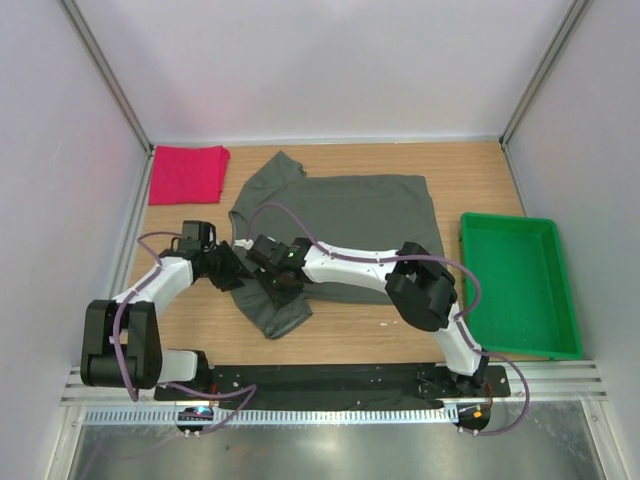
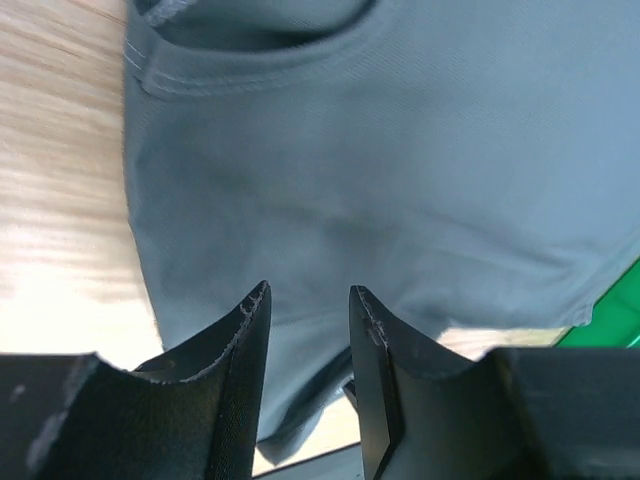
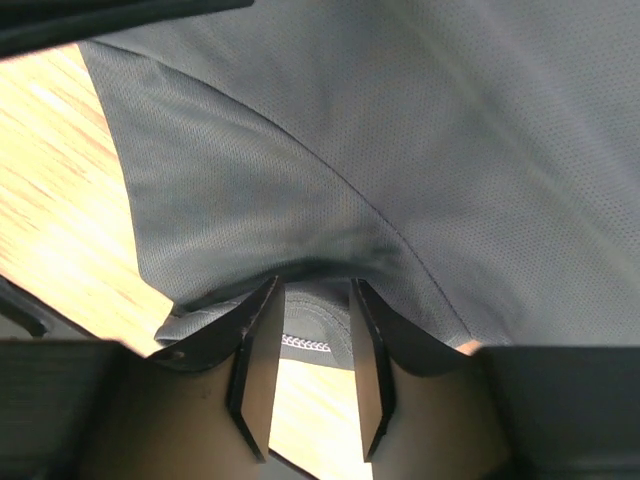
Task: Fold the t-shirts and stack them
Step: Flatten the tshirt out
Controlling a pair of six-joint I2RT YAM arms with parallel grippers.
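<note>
The dark grey-olive t-shirt [image 1: 350, 215] lies spread on the wooden table, with one sleeve at the back left and another part hanging toward the front. The pinkish-red t-shirt [image 1: 187, 172] lies folded at the back left corner. My left gripper [image 1: 232, 268] is low over the grey shirt's left edge; in the left wrist view its jaws [image 2: 310, 290] stand apart with cloth [image 2: 380, 170] beneath them. My right gripper [image 1: 272, 272] is right beside it, over the same part of the shirt. Its jaws [image 3: 312, 285] stand apart, with a stitched edge [image 3: 312, 325] of the shirt between the tips.
A green plastic tray [image 1: 510, 220] stands at the right of the table; a corner of it also shows in the left wrist view [image 2: 612, 320]. Bare wood [image 1: 350, 335] lies in front of the shirt. White walls enclose the table on three sides.
</note>
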